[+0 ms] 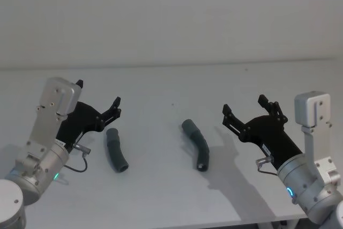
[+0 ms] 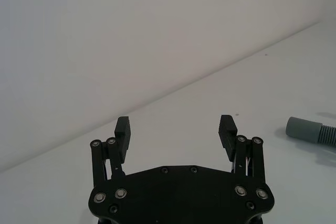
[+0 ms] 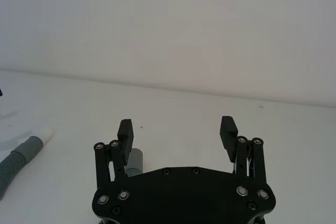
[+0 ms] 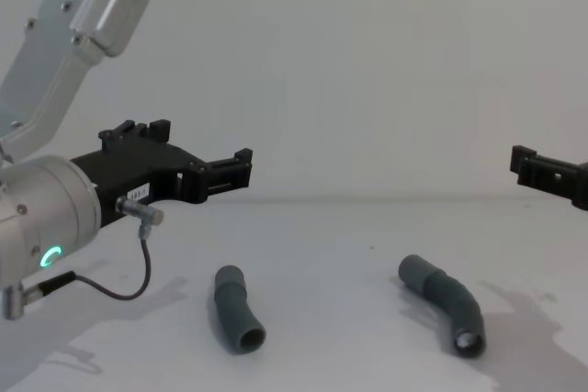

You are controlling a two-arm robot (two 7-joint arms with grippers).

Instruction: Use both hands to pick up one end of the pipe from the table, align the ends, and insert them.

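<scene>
2 short, dark-grey, bent plastic tube pieces lie well apart on the plain matte white surface [image 1: 161,199]. The left piece [image 1: 117,151] is near the black plastic two-finger left gripper [image 1: 98,95], and the right piece [image 1: 196,143] is near the matching right gripper [image 1: 244,104]. Both sets of jaws are spread wide and hold nothing. Each gripper hangs above the surface, short of its piece.

From my right wrist view I pick out a ribbed length ending in a narrow white tip [image 3: 47,134]. The left wrist view catches a smooth grey collar [image 2: 303,128] ahead of ribs.

I judge these pieces light and fairly stiff at the smooth ends, with some give likely in the ribs. Being round and smooth, they could roll or twist under a loose pinch. I would take each across its smooth body just behind the mating end, leaving tip and collar free to meet.

Little crowds the work. A thin black cable [image 4: 148,254] loops from the left wrist, clear of the left piece but worth watching on the descent. A pale wall [image 1: 171,14] stands behind the surface.
</scene>
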